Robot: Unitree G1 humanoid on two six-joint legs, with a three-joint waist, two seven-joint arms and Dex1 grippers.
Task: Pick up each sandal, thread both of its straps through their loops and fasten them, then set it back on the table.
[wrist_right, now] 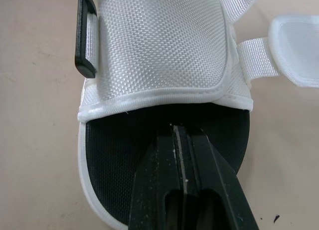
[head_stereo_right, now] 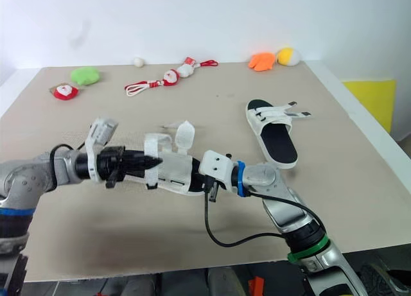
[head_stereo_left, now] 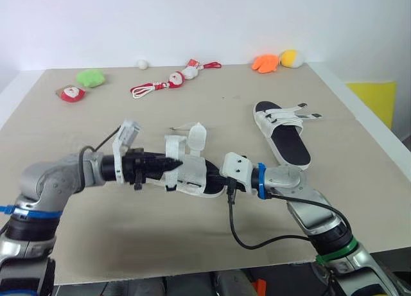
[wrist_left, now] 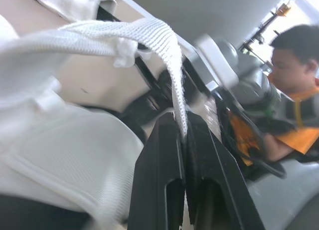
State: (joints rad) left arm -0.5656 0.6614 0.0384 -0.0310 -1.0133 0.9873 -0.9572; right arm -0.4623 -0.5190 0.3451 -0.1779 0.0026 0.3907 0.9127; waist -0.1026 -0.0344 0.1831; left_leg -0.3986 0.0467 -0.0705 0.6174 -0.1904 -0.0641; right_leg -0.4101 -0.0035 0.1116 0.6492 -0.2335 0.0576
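A white sandal with a black footbed (head_stereo_left: 189, 171) lies on the middle of the table. My left gripper (head_stereo_left: 174, 163) is shut on one of its white straps (wrist_left: 164, 45), pinched between the fingertips (wrist_left: 172, 135). From the other side, my right gripper (head_stereo_left: 218, 180) is shut on nothing, its tips resting on the footbed (wrist_right: 119, 165) behind the upper. A black loop (wrist_right: 85, 40) sits on the upper's side, and one strap end sticks out loose. A second sandal (head_stereo_left: 282, 132) lies flat on the table to the right with its straps spread out.
Small toys line the far edge: a green plush (head_stereo_left: 90, 78), a red toy (head_stereo_left: 70, 93), a red cord with figures (head_stereo_left: 173, 79), an orange plush (head_stereo_left: 264, 63) and a yellow one (head_stereo_left: 292, 58). A person (wrist_left: 294, 90) in orange appears beside the table.
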